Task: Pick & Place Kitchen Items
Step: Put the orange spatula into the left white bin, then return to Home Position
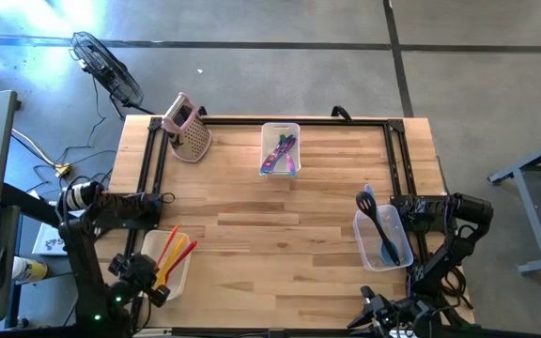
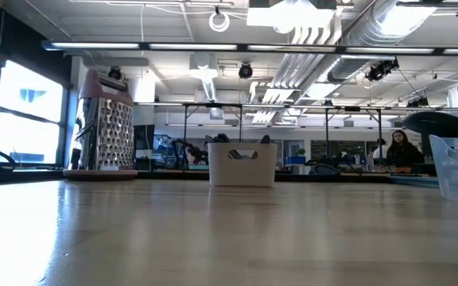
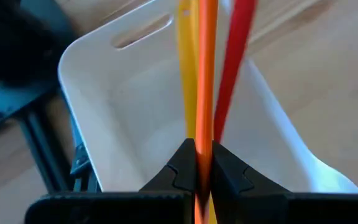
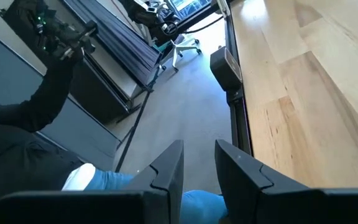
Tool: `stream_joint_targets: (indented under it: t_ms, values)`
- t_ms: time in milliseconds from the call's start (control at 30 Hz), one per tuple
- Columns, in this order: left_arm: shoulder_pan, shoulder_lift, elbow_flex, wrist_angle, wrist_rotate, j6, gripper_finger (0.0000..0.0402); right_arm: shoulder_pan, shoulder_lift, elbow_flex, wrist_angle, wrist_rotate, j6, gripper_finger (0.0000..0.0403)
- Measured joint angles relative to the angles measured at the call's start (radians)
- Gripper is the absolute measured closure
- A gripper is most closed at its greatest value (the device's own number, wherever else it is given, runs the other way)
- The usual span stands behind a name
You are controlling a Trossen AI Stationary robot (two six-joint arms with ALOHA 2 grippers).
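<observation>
Because your left gripper (image 3: pixel 202 177) is clenched on the slim orange plastic utensil (image 3: pixel 206 74) above the white rectangular bin (image 3: pixel 129 118), it appears placed for dropping; your right gripper (image 4: pixel 199 163) waits released off the table's edge.

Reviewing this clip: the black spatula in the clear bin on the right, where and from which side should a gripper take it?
Grip the black spatula on its slim handle just behind the head, coming straight down. That end pokes over the clear bin's far rim, clear of its walls; the rest lies low inside.

Orange utensil (image 3: pixel 204 93) in left claw (image 3: pixel 203 171), beside yellow (image 3: pixel 185 74) and red (image 3: pixel 235 68) ones.
</observation>
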Motion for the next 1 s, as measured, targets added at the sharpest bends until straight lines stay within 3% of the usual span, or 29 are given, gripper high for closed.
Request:
stream_joint_targets:
  t_ms: [133,400,533,767,1000]
  values:
    - [-0.003,0.001,0.001,0.008,-0.098,0.018,0.0388,-0.005,0.0,0.0,0.0,0.001,0.004,0.0319]
    - [-0.006,0.0,0.001,0.031,-0.006,0.018,0.0388,-0.024,0.0,0.0,-0.009,-0.001,-0.009,0.0319]
    - [-0.01,0.0,0.001,0.075,-0.032,0.045,0.0386,-0.031,0.0,0.0,-0.008,-0.005,-0.026,0.0319]
    - [-0.01,0.0,0.001,0.079,-0.03,0.091,0.0341,-0.031,0.0,0.0,-0.008,-0.012,-0.023,0.0319]
    - [-0.01,-0.001,0.001,0.089,-0.028,0.105,0.0335,-0.03,0.0,0.0,-0.008,-0.012,-0.023,0.0319]
